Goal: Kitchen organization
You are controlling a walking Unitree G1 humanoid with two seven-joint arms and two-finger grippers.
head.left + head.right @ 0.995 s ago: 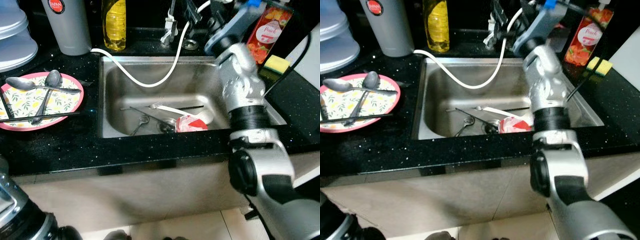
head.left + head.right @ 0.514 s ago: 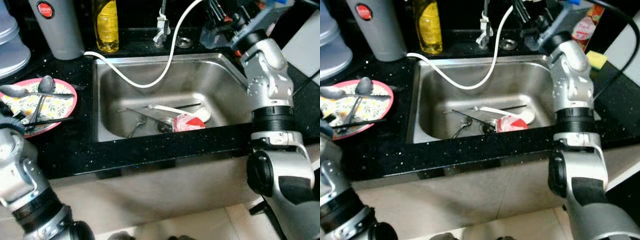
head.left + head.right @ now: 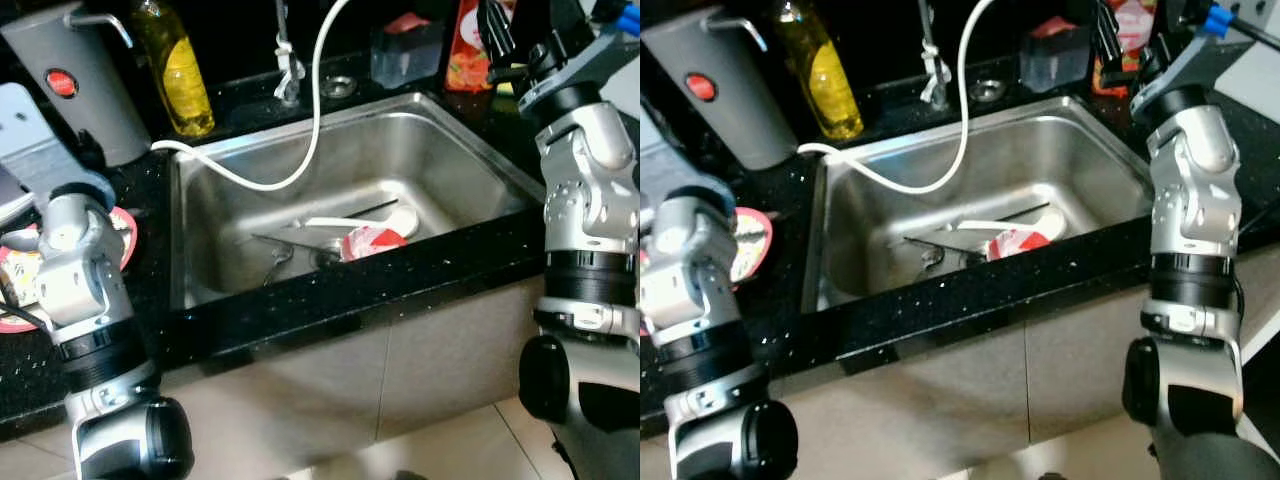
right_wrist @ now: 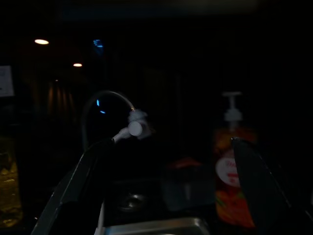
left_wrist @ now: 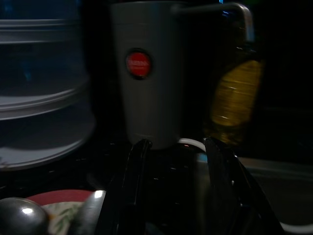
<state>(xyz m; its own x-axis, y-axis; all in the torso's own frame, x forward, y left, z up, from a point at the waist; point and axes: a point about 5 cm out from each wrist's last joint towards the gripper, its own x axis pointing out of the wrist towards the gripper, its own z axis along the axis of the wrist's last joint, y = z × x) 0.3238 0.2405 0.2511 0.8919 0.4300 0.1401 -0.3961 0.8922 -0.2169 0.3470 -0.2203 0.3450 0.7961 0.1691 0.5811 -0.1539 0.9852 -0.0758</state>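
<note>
Hovering over the plate [image 3: 118, 240] at far left, left gripper [image 5: 176, 161], fingers spread, empty. Lying mid-sink [image 3: 430, 140]: ladle [image 3: 355, 222], red cup [image 3: 366, 241]. Raised by the soap bottle [image 4: 231, 186] at right, right gripper [image 4: 166, 166], wide open, empty.

The sink [image 3: 470, 150] sits in the counter [image 3: 330, 295]. In it lie a ladle [image 3: 385, 218], a cup [image 3: 368, 241] on its side just before the ladle, and cutlery [image 3: 280, 255] to their left. A hose [image 3: 305, 130] runs from the tap [image 3: 288, 70] behind the sink, over the basin, onto the counter at left. Behind the sink's left corner stand a bottle [image 3: 180, 75] and, left of it, a jug [image 3: 80, 90]. A plate [image 3: 20, 290] lies on the counter far left, partly behind the left arm [image 3: 85, 290]. A box [image 3: 405, 50] and a soap bottle [image 3: 468, 45] stand behind the sink's right corner, beside the right gripper [image 3: 515, 30].
</note>
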